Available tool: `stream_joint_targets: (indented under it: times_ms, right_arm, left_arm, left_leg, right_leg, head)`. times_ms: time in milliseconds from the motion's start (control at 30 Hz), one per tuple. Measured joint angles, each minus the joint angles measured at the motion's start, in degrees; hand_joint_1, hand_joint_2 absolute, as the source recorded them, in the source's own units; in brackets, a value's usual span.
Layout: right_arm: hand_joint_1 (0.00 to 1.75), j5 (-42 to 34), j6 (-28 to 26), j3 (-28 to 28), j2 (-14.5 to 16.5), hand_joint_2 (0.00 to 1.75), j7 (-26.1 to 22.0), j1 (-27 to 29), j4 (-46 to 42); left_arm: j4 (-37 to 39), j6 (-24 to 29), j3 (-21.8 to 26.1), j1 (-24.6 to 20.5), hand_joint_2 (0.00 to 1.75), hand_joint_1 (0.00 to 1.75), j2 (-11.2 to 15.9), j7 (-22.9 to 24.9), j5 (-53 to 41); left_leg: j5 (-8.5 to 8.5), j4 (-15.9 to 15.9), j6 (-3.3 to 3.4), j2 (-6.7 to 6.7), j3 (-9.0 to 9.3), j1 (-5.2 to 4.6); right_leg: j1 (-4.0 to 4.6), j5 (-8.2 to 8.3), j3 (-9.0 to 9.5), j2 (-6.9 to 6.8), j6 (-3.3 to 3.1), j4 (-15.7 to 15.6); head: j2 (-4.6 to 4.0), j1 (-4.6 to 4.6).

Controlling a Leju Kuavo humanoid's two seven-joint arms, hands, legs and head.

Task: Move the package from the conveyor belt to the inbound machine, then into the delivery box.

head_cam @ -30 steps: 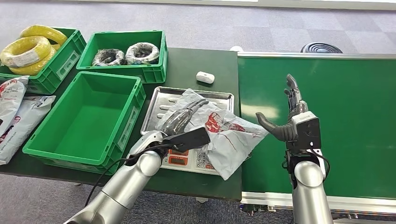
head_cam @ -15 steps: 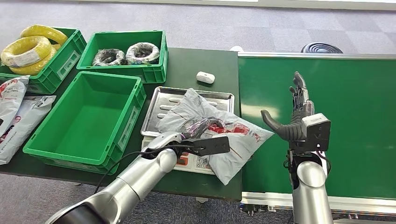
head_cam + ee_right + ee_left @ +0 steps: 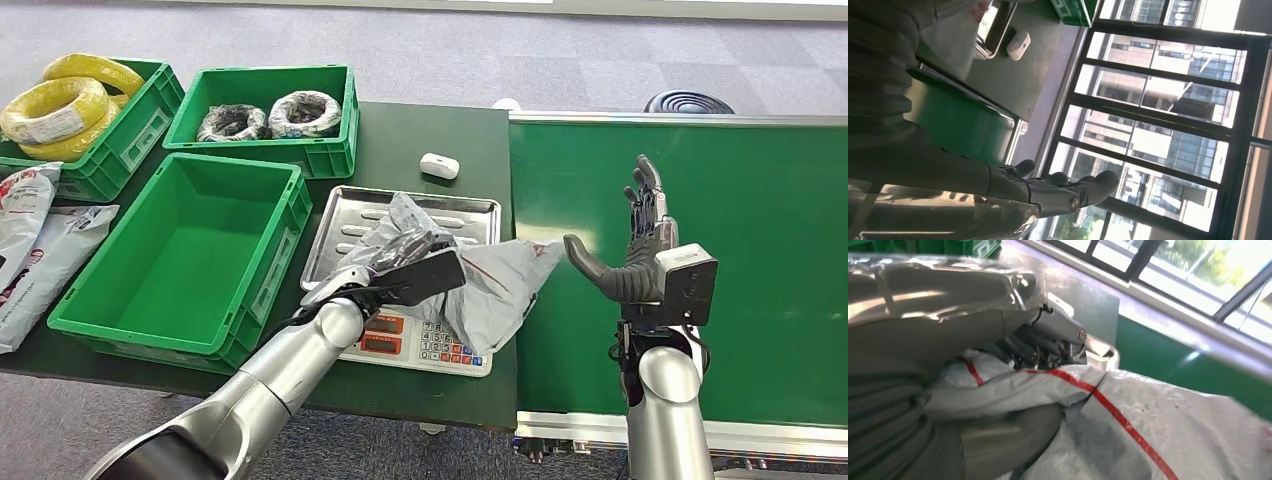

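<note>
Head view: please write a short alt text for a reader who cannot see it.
The robot's left hand grips a grey plastic package above a scale with a metal tray, beside an empty green box. Its right hand is open above the green conveyor belt.

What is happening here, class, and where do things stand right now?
The robot's left hand grips a grey package and holds it over the scale with its metal tray. The right hand is raised over the green conveyor belt, fingers apart and holding nothing. The empty green box sits beside the scale; the package is not yet in it.
</note>
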Motion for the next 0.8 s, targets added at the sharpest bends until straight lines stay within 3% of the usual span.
stream_joint_targets:
  times_ms: [333,700,767,800]
  right_arm:
    - [0.0,-0.65,-0.46,-1.44,0.02,1.75,-0.06,4.71,-2.88]
    - [0.0,-1.38,-0.78,-4.12,0.46,1.75,-0.19,9.17,-6.69]
    - [0.0,-1.53,-0.79,-4.54,0.46,1.75,-0.2,9.55,-7.11]
    - [0.0,-1.57,-0.81,-4.67,0.46,1.75,-0.2,9.67,-7.27]
  left_arm:
    - [-20.23,6.83,13.38,0.97,1.75,1.75,7.81,0.47,10.53]
    - [-26.37,14.05,28.8,-0.94,1.75,1.75,14.33,0.91,9.74]
    - [-26.38,14.65,30.48,-0.9,1.75,1.66,15.19,1.04,9.24]
    - [-26.37,15.1,31.08,-0.9,1.75,1.44,15.57,1.45,8.71]
  left_leg:
    - [0.01,-0.03,-0.01,0.05,-0.05,0.02]
    - [0.01,-0.03,-0.01,0.08,-0.05,0.02]
    - [0.01,-0.03,-0.01,0.07,-0.06,0.02]
    - [0.01,-0.03,-0.01,0.07,-0.06,0.02]
  right_leg:
    - [0.03,-0.01,-0.08,0.03,-0.01,0.02]
    - [0.02,-0.01,-0.1,0.03,-0.01,0.02]
    - [0.02,-0.02,-0.1,0.03,-0.02,0.02]
    - [0.02,-0.02,-0.1,0.02,-0.02,0.02]
  head:
    - [0.0,0.0]
    - [0.0,-0.01]
    - [0.01,0.0]
    - [0.01,0.0]
